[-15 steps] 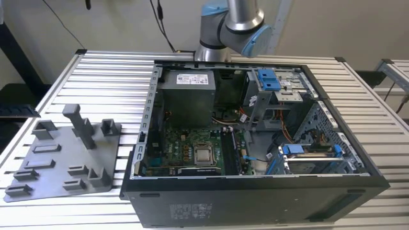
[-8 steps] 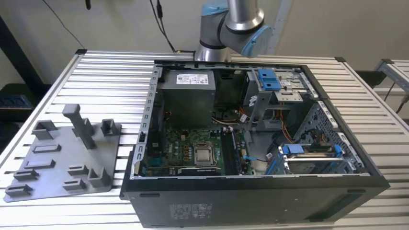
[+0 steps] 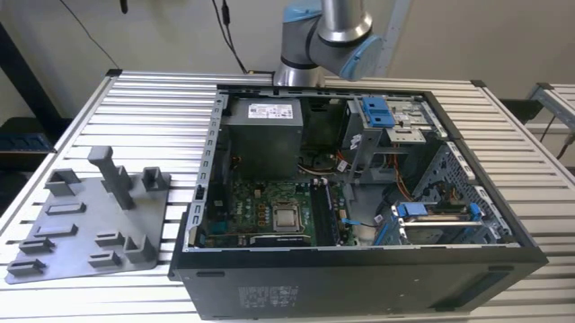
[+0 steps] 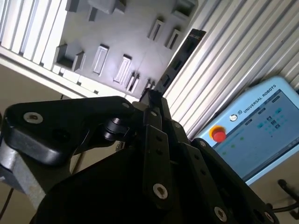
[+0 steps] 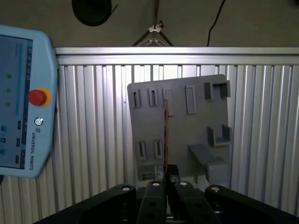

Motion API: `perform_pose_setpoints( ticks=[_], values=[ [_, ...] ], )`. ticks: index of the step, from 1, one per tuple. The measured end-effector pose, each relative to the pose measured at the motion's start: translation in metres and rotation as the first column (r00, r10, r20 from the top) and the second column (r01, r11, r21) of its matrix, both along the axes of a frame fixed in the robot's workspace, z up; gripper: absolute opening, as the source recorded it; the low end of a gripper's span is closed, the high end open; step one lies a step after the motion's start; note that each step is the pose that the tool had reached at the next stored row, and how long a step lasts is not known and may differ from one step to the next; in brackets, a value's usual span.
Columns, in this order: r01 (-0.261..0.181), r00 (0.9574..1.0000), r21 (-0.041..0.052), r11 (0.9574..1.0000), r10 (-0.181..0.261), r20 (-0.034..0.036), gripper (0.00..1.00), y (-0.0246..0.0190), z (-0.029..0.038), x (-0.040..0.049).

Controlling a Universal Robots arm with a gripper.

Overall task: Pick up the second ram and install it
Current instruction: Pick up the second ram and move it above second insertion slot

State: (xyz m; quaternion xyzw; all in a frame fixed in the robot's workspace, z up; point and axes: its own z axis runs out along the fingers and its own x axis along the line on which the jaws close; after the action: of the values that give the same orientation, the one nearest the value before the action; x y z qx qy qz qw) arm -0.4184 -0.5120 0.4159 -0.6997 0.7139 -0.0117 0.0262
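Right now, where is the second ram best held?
Grip the middle of one long edge, coming in square to its length and clamping the two flat faces, as the gripper appears to. The second ram is a long thin stick, edge-on in the first wrist view, so its ends project free.

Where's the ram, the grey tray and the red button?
ram point(image 4: 176, 63), second wrist view, middle of the dark stick.
tray point(image 3: 85, 222), exterior view, bare flat part of its base.
red button point(image 5: 37, 97), first wrist view, its round top.
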Motion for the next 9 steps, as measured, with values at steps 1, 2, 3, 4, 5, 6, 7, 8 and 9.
perform_pose_setpoints(
  ticks=[1,2,3,4,5,6,7,8,9],
  values=[
    [0.000,1.0000,0.0000,1.0000,0.000,-0.0010,0.14,0.0000,0.0000,0.0037],
    [0.000,1.0000,-0.0001,1.0000,0.000,-0.0017,0.14,0.0000,0.0000,0.0071],
    [0.000,1.0000,0.0000,1.0000,0.000,-0.0024,0.14,0.0000,0.0000,0.0108],
    [0.000,1.0000,0.0000,1.0000,0.000,-0.0034,0.14,0.0000,0.0000,0.0152],
    [0.000,1.0000,0.0000,1.0000,0.000,-0.0043,0.14,0.0000,0.0000,0.0195],
    [0.000,1.0000,0.0001,1.0000,0.000,-0.0052,0.14,0.0000,0.0000,0.0235],
    [0.000,1.0000,0.0001,1.0000,0.000,-0.0061,0.14,0.0000,0.0000,0.0277],
    [0.000,1.0000,0.0000,1.0000,0.000,-0.0071,0.14,0.0000,0.0000,0.0319],
    [0.000,1.0000,0.0000,1.0000,0.000,-0.0079,0.14,0.0000,0.0000,0.0361]
  ],
)
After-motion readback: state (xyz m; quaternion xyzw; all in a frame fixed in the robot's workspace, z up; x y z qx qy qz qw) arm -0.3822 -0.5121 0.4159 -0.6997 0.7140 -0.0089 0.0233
